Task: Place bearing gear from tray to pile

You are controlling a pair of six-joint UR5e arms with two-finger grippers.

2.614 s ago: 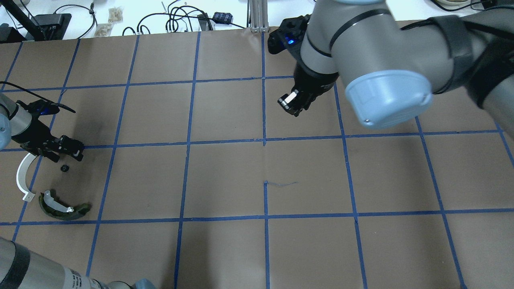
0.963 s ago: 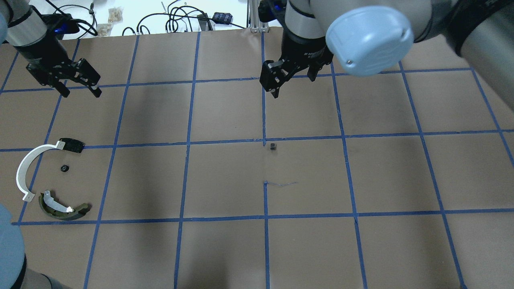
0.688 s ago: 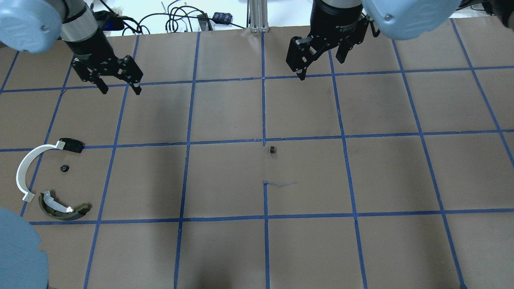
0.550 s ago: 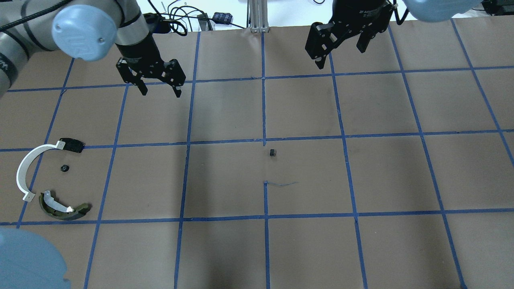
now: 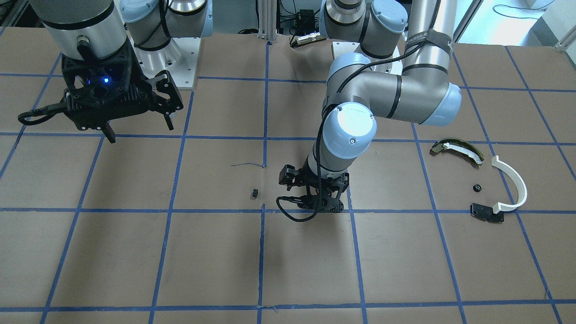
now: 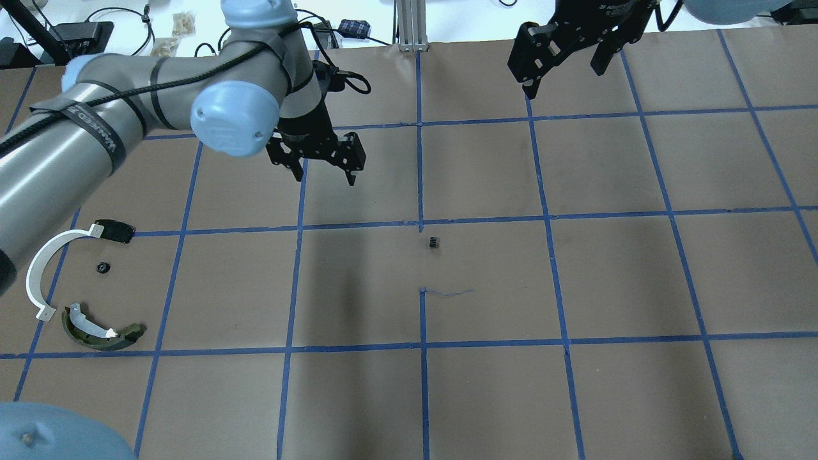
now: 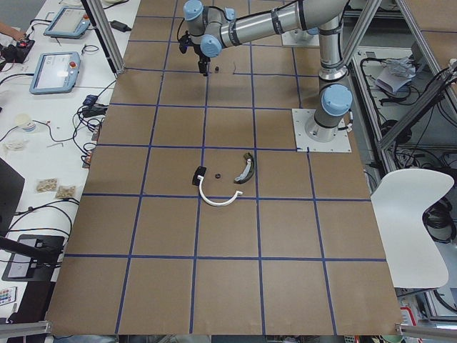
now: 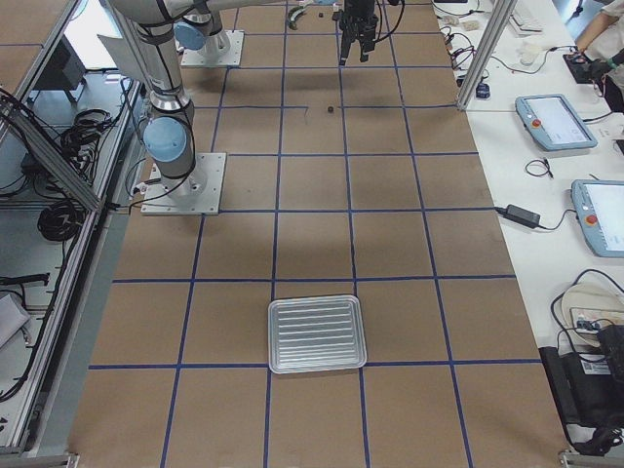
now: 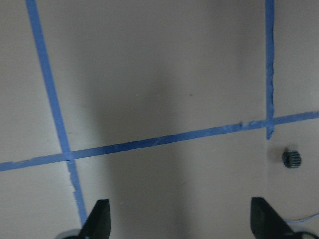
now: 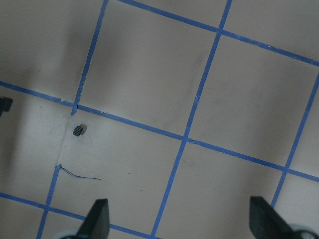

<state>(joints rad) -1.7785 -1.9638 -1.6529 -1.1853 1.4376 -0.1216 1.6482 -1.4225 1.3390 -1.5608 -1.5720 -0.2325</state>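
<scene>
— Where is the bearing gear [image 6: 434, 242]?

— It lies alone on the brown table [image 6: 358, 396], near the middle, just beside a crossing of the blue tape lines [image 6: 358, 225]. Nothing touches it. It is well apart from the tray [image 8: 317, 334], which sits toward the table's end on the robot's right, and well apart from the pile at the other end.

— What does the pile hold?

— A white half-ring arc [image 6: 39, 268], a flat black bracket [image 6: 115, 230] touching one end of the arc, an olive-and-white curved piece [image 6: 96, 332] by the other end, and a small black round part [image 6: 101, 268] lying between them.

— How does the left arm [image 6: 128, 128] stand?

— It stretches in long from the robot's left toward the table's centre. The elbow is bent and the wrist is turned so that the left gripper [image 6: 325, 179] points straight down and hovers over the paper. The gear lies off to the gripper's side, toward the robot's right, not under it.

— And its fingers?

— Spread wide, with nothing between them. In the left wrist view both fingertips [image 9: 99, 219] show at the bottom edge, bare table in the gap, and the gear sits just outside the line of the right-hand tip.

— The right arm [image 5: 76, 27]?

— Held high over the far part of the table, on the robot's right of the centre line. The right gripper [image 6: 562, 80] also points down, its fingers set wide apart and holding nothing. Its wrist camera takes in several grid squares, with the gear small near the left side.
</scene>
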